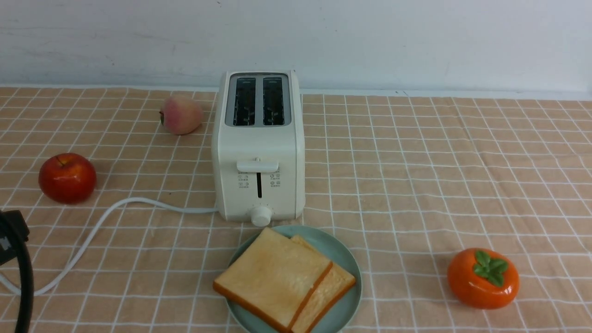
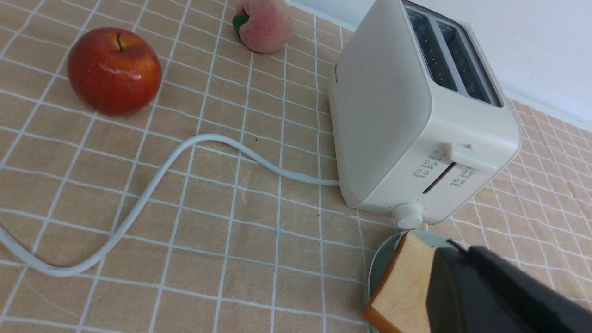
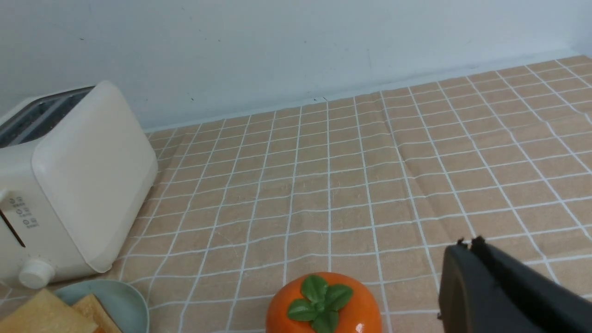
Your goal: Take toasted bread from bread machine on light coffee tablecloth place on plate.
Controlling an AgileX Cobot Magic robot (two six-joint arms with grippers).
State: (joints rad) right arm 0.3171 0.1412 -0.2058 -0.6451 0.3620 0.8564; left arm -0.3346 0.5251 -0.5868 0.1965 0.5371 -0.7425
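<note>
Two slices of toasted bread (image 1: 277, 276) lie overlapping on the teal plate (image 1: 344, 259), just in front of the cream bread machine (image 1: 259, 152). Both slots of the bread machine (image 2: 416, 115) are empty. All of it rests on the light coffee tablecloth (image 1: 416, 175). My left gripper (image 2: 455, 249) is shut and empty, hovering well to the left of the plate (image 2: 377, 263) and hiding part of the bread (image 2: 407, 277) in its own wrist view. My right gripper (image 3: 467, 244) is shut and empty above the cloth, next to the orange persimmon (image 3: 323, 303). In the front view only a bit of the left arm (image 1: 16, 268) shows.
A red apple (image 1: 67, 178) and a peach (image 1: 181, 114) sit left of the toaster. Its white cord (image 1: 106, 217) trails across the cloth to the front left. An orange persimmon (image 1: 483, 277) sits at the front right. A pale wall closes the back.
</note>
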